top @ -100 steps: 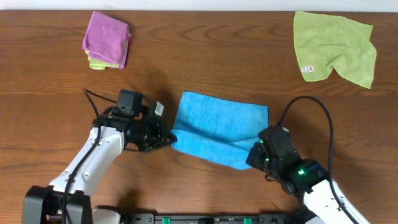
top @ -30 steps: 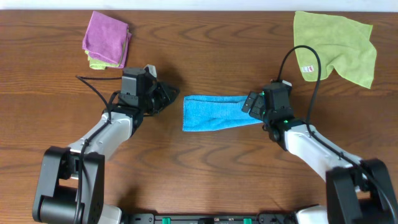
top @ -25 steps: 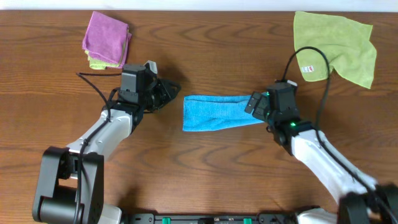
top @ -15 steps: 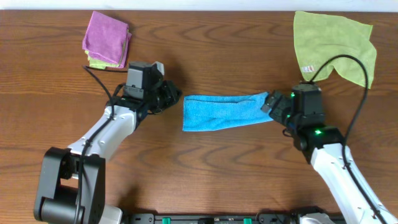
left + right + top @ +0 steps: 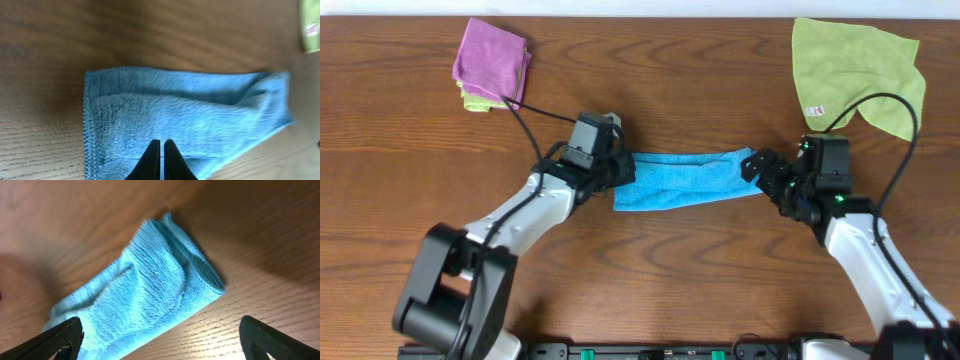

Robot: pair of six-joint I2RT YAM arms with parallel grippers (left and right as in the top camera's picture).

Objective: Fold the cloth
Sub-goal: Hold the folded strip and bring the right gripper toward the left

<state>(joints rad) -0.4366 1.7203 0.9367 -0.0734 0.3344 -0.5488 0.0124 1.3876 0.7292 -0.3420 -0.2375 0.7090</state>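
We count four: the cloth (image 5: 680, 180), two green cloths (image 5: 860, 75) and a purple cloth (image 5: 492, 62). The left gripper (image 5: 620, 172) has advanced onto the blue one, pinched shut; the right gripper (image 5: 763, 183) gapes empty.

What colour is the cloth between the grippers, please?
The cloth is plain sky blue; clearest in left wrist view.

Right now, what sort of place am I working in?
Probably a robot training bench, not a home: a wood-grain table, the left arm and right arm flanking a blue cloth, spare green cloth and purple cloth laid out.
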